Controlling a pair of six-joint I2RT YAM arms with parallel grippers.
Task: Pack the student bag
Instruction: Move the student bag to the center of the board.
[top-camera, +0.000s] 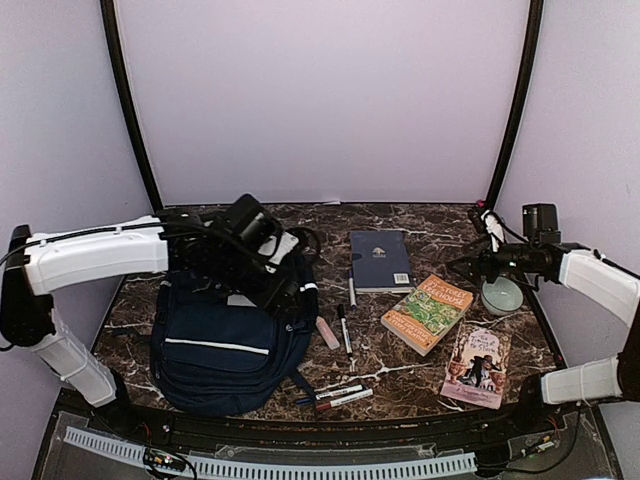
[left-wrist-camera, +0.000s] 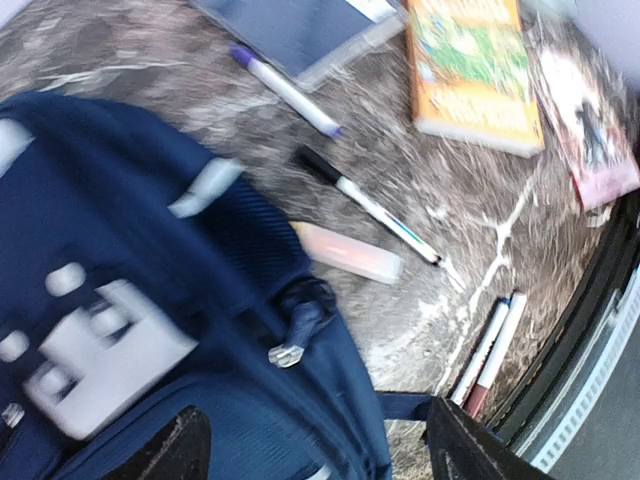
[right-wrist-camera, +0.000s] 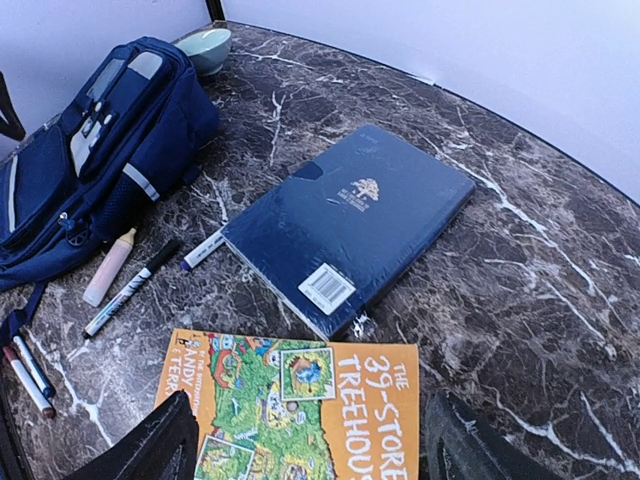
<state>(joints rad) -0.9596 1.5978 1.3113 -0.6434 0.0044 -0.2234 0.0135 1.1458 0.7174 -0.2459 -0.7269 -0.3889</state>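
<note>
The student bag (top-camera: 220, 340) lies flat at the left of the marble table, navy with white stripes and a grey patch (left-wrist-camera: 105, 360). My left gripper (top-camera: 268, 262) hovers over its right side, open, its dark fingers (left-wrist-camera: 470, 450) spread wide above the bag's fabric and a zip pull (left-wrist-camera: 285, 352), holding nothing. Over at the right, my right gripper (top-camera: 462, 264) is open too, poised above the orange paperback (right-wrist-camera: 330, 410) with its fingers (right-wrist-camera: 150, 450) to either side and apart from it.
A navy hardcover book (top-camera: 380, 260) lies at centre back, the orange paperback (top-camera: 428, 312) and a pink book (top-camera: 478, 365) to its right. Pens (top-camera: 343, 328), a pink stick (top-camera: 327, 332) and markers (top-camera: 335, 395) lie beside the bag. A pale bowl (top-camera: 502, 295) sits under my right arm.
</note>
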